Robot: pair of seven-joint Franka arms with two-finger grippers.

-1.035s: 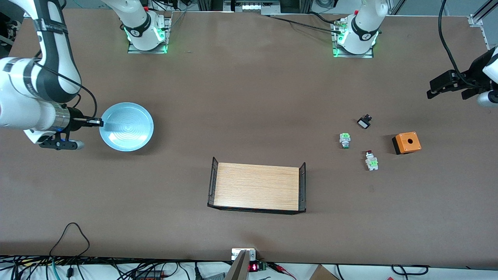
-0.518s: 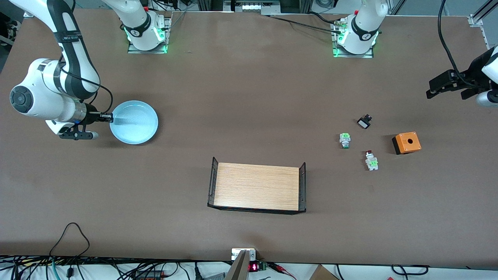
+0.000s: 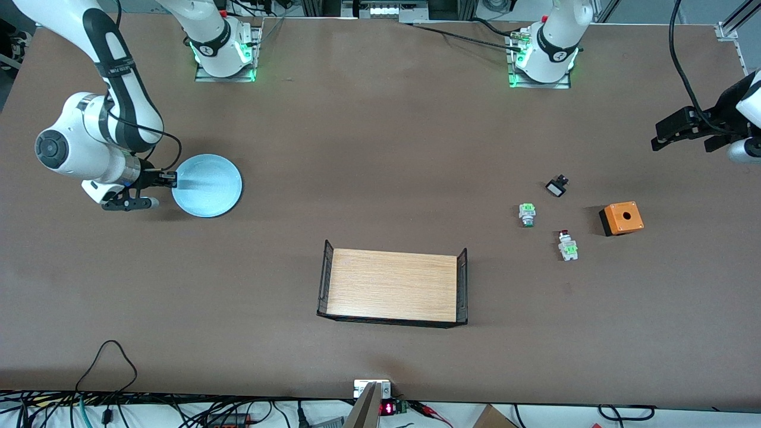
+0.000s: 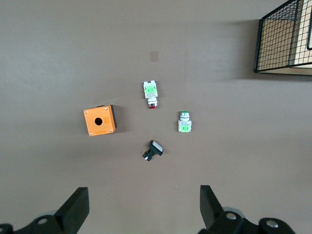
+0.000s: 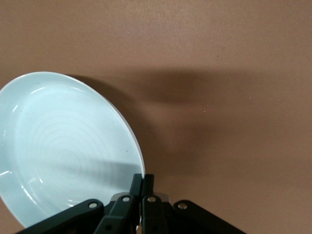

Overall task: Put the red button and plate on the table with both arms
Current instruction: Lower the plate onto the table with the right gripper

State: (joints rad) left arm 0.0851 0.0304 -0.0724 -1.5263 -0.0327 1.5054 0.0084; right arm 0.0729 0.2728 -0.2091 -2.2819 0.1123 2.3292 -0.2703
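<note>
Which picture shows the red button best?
The left wrist view: the red button lies uncovered on the table, its red cap and green block clear. The front view shows it much smaller, beside the orange box. The right wrist view misses it.

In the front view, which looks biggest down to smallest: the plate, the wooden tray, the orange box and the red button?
1. Wooden tray
2. Plate, held up by the right gripper, so maybe looking slightly bigger
3. Orange box
4. Red button
</note>
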